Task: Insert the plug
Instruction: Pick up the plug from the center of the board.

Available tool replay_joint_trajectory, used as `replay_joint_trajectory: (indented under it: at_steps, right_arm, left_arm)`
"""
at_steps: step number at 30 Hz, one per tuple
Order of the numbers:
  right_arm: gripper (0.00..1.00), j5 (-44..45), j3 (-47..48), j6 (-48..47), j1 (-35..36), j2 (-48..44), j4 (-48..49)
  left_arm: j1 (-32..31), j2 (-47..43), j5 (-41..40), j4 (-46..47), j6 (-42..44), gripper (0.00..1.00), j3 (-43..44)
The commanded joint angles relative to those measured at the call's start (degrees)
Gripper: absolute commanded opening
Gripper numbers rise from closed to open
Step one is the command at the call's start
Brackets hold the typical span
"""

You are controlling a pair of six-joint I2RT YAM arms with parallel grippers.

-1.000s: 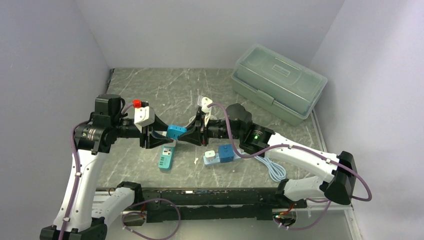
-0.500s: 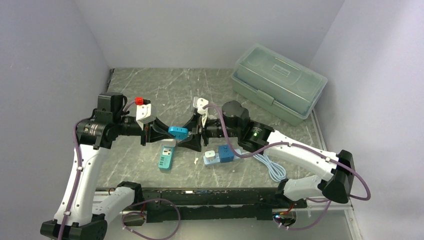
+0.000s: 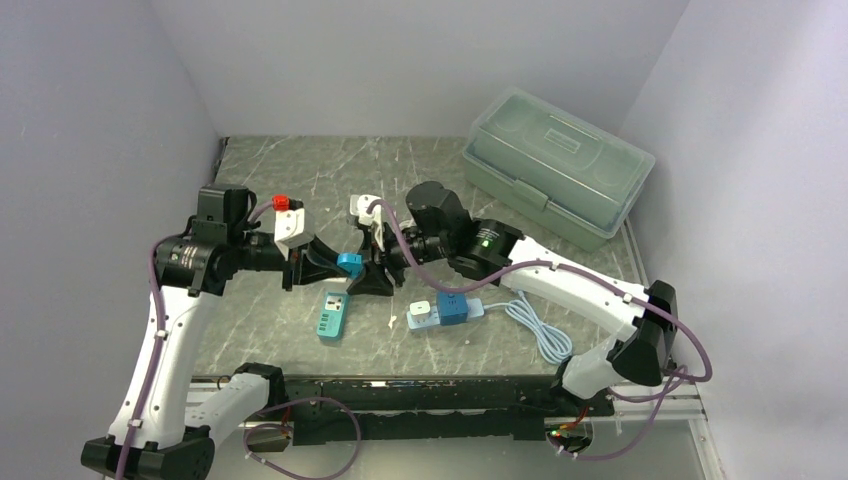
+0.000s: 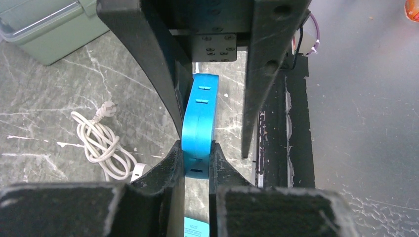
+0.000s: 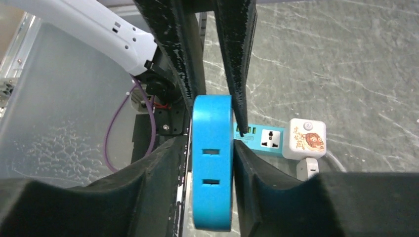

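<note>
I see the blue plug adapter up off the table, standing on edge between my two hands. It's a flat, round-cornered block with small rectangular slots in its narrow face. My left hand pinches one end of it. My right hand straddles the other end with its fingers apart, a gap showing on one side. The teal power strip lies flat on the table just below it, toward the near edge.

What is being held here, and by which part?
The left gripper pinches the bright blue slotted plastic adapter by one end. The right gripper only straddles its other end, jaws open.
</note>
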Motion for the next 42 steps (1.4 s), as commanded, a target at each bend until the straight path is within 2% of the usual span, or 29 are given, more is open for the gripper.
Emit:
replay_joint_trajectory:
  at_steps: [1, 8, 9, 13, 23, 30, 32, 35, 38, 40, 42]
  right_arm:
    - [0.43, -3.1, 3.8, -3.0, 0.3, 0.4, -5.1]
    - [0.28, 0.8, 2.6, -2.7, 0.3, -1.0, -1.8]
    - [0.28, 1.6, 2.7, -2.9, 0.3, -1.2, -1.8]
    - [0.38, 3.2, 3.0, -3.6, 0.3, -1.4, -1.5]
    - [0.35, 4.7, 2.4, -3.0, 0.3, -2.6, 0.8]
    - [0.34, 2.7, 2.6, -2.3, 0.3, -2.5, 1.7]
    - [0.29, 2.2, 2.8, -2.2, 0.3, -2.1, 1.2]
    - [0.18, 1.1, 3.1, -2.3, 0.3, -1.2, 0.2]
    - [0.01, 0.1, 3.5, -2.7, 0.5, -0.6, -0.9]
    - [0.00, -0.3, 3.5, -3.2, 0.5, -0.4, -1.8]
    - [0.00, -0.5, 3.6, -3.7, 0.5, -0.1, -2.8]
  left_arm:
    - [0.0, -0.5, 0.6, 0.1, 2.5, 0.00, 1.6]
    - [0.0, -0.4, 0.5, 0.0, 2.6, 0.00, 1.2]
    - [0.0, -0.4, 0.6, -0.3, 2.7, 0.00, 1.2]
    - [0.0, -0.5, 0.4, -0.2, 2.5, 0.00, 1.1]
    - [0.0, -0.5, 0.6, -1.0, 3.0, 0.00, 0.8]
    - [0.0, -1.0, 0.8, -0.6, 2.8, 0.00, 0.7]
    - [0.0, -1.3, 0.7, 0.4, 2.3, 0.00, 0.4]
    - [0.0, -1.5, 0.9, 1.1, 1.6, 0.00, 0.3]
    - [0.0, -1.5, 0.8, 1.7, 0.9, 0.01, 0.0]
    - [0.0, -1.6, 0.1, 2.9, -0.4, 0.09, -0.4]
    - [0.0, -1.7, -0.7, 4.6, -2.0, 0.23, -0.9]
